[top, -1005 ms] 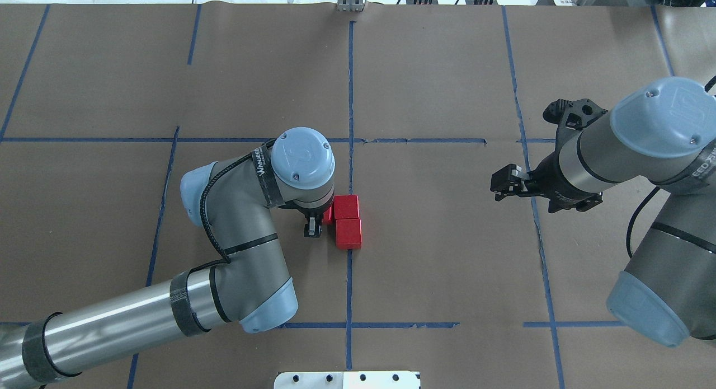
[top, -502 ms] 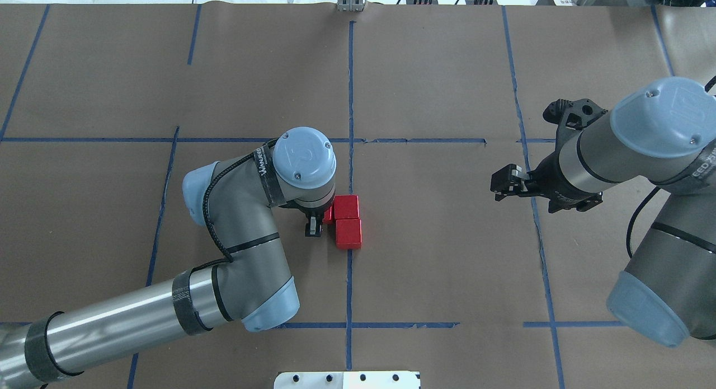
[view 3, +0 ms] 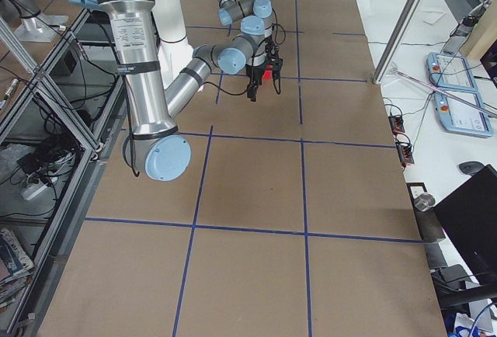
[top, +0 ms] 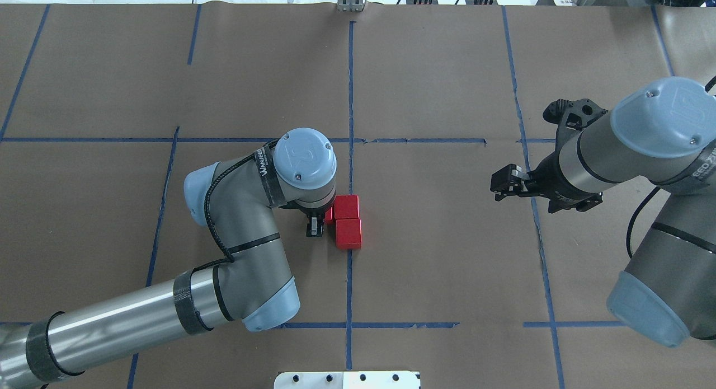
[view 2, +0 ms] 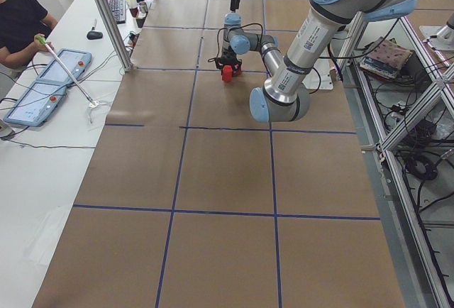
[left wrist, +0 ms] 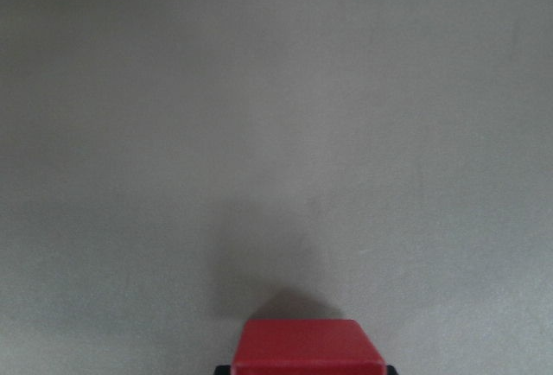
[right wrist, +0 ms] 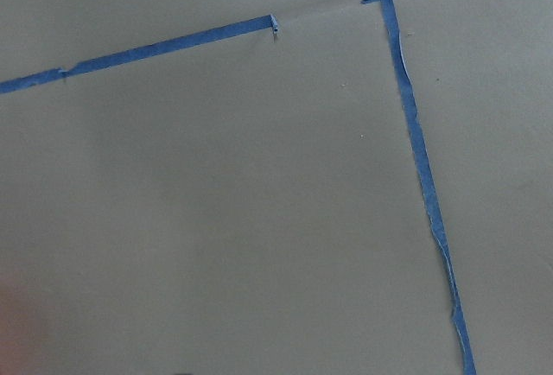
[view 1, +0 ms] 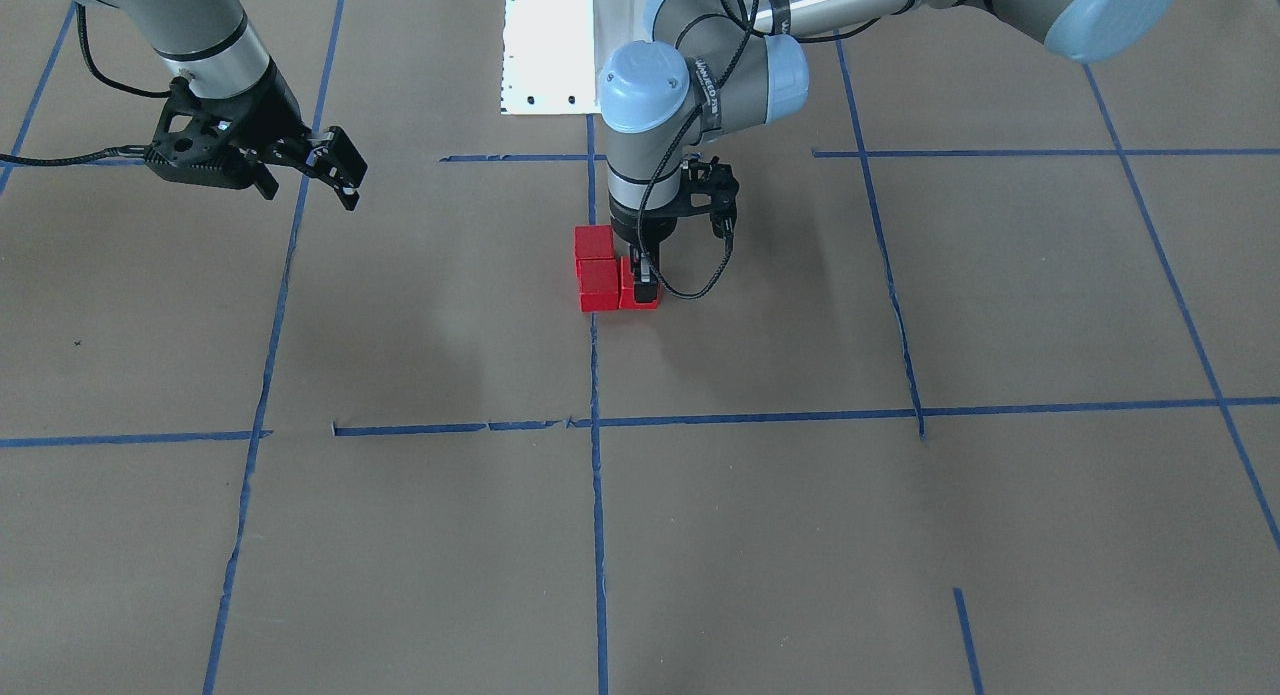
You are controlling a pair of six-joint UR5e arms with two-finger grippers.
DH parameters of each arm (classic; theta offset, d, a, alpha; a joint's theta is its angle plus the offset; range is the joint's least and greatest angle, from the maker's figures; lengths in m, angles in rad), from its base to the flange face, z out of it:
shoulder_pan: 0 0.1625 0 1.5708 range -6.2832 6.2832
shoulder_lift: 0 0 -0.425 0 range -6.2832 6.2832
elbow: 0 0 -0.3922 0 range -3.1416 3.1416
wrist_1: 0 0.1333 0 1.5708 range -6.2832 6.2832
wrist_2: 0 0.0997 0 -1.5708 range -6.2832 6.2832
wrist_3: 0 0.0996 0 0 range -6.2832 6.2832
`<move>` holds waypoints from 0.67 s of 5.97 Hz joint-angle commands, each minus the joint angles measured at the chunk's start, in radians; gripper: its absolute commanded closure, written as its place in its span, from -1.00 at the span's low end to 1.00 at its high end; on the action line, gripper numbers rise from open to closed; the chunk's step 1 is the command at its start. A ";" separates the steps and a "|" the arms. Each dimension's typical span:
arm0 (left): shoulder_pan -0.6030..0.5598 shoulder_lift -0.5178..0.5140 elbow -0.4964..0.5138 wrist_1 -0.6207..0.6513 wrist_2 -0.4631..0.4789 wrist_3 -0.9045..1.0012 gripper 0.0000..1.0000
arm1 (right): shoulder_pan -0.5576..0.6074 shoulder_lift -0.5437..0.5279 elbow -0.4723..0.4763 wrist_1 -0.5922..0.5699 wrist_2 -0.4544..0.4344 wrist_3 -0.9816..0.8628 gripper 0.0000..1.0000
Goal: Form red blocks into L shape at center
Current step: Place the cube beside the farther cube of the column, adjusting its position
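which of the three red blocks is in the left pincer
The red block on the robot's left end of the L, clamped in the left pincer. The corner block and the block nearest the base stand free on the blue tape line.

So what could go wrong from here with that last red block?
The left gripper grips the third red block right beside the two red blocks on the blue tape line. Opening or lifting off carelessly could drag it or nudge its neighbours, possibly spoiling the L.
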 commanded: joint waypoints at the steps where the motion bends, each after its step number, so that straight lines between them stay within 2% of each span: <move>1: 0.000 -0.001 0.002 -0.001 0.000 -0.006 0.88 | 0.000 0.000 -0.001 0.000 0.000 0.000 -1.00; 2: 0.000 -0.006 0.004 -0.001 0.000 -0.003 0.66 | 0.000 0.000 0.001 0.000 0.000 0.000 -1.00; 3: 0.000 -0.009 0.009 -0.015 -0.001 -0.001 -0.98 | 0.000 0.000 -0.001 0.000 0.000 0.000 -1.00; 4: 0.000 -0.010 0.009 -0.028 -0.002 0.000 -1.00 | 0.000 0.000 0.001 0.000 0.000 0.000 -1.00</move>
